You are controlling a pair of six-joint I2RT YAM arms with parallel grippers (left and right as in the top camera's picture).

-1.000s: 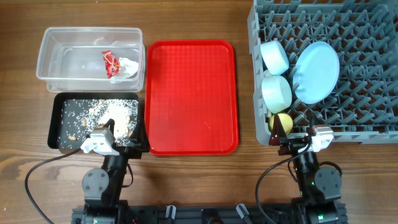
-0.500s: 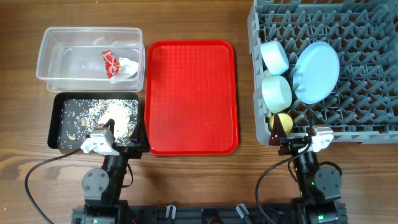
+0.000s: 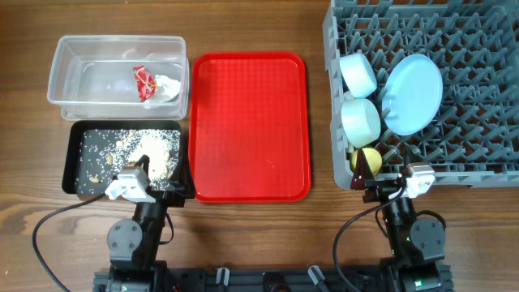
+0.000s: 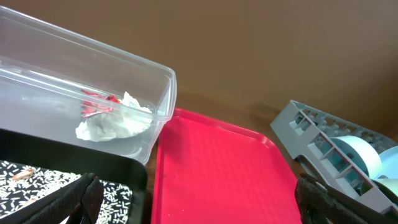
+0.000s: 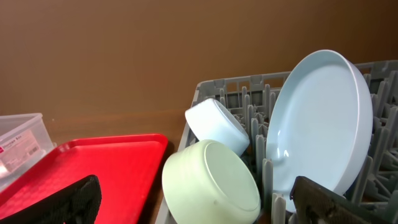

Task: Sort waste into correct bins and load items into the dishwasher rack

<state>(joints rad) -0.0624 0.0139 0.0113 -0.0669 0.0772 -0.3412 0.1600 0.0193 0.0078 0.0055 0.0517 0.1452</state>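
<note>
The clear tub [image 3: 73, 61] holds the red wrapper [image 3: 144, 82] with white paper; both also show in the left wrist view [image 4: 102, 112]. The black tray [image 3: 75, 180] holds beige food scraps [image 3: 156, 150]. The grey rack [image 3: 462, 32] holds the pale blue plate [image 3: 413, 93], the blue bowl [image 3: 358, 73], the green bowl [image 3: 361, 119] and the yellow cup [image 3: 369, 158]. Fork and spoon are not visible. My left gripper [image 4: 199, 208] is open and empty at the black tray's near edge. My right gripper [image 5: 199, 211] is open and empty at the rack's near left corner, facing the green bowl [image 5: 211, 183].
The flat red serving tray [image 3: 249, 126] lies between the bins and the rack, with nothing on it. Both arm bases sit at the table's near edge, with cables beside them.
</note>
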